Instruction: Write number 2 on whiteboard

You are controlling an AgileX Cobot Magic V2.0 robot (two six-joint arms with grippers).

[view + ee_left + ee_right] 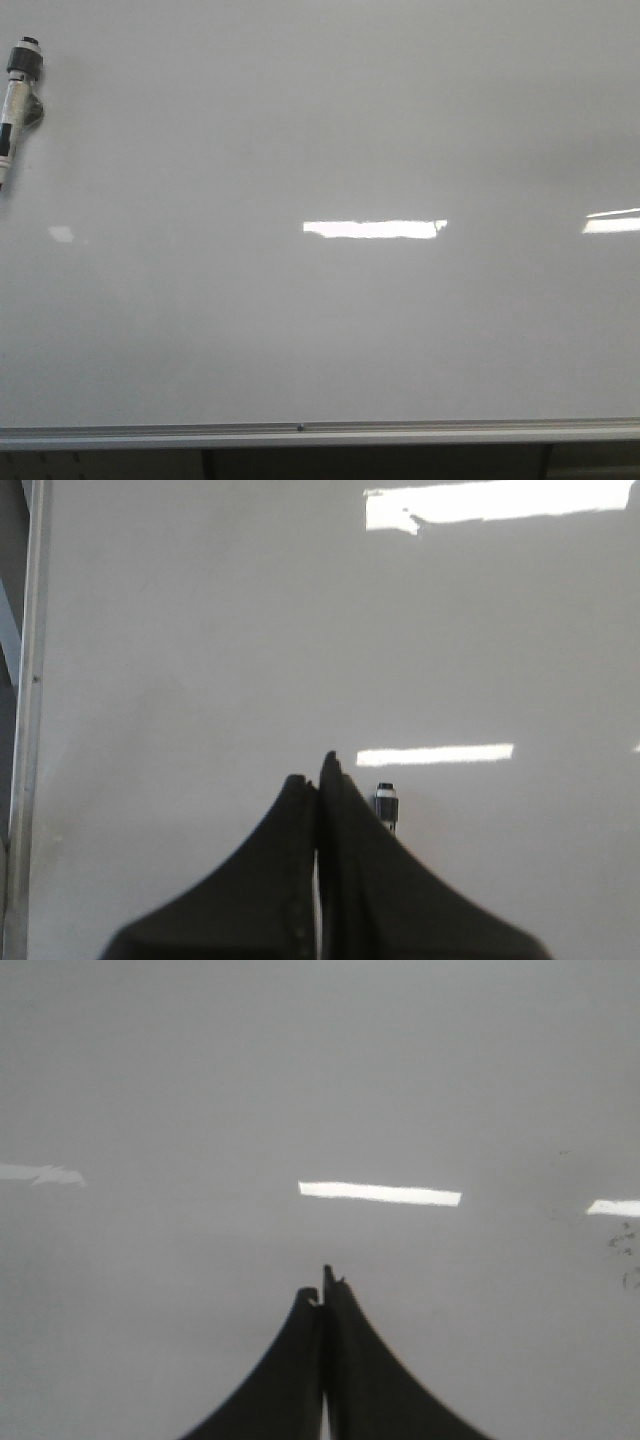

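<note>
Left wrist view: the left gripper (318, 780) has its fingers pressed together, holding nothing, above the whiteboard (200, 660). Just beyond the fingertips lies the marker (386, 806), cap end showing, not yet picked up. Right wrist view: the right gripper (322, 1295) is likewise clenched on nothing over bare board. Front view: the marker (18, 105) rests by the whiteboard's (320, 330) far left edge, near the top corner, within the left arm's reach. No number 2 is drawn anywhere; writing likely waits on grasping the marker.
</note>
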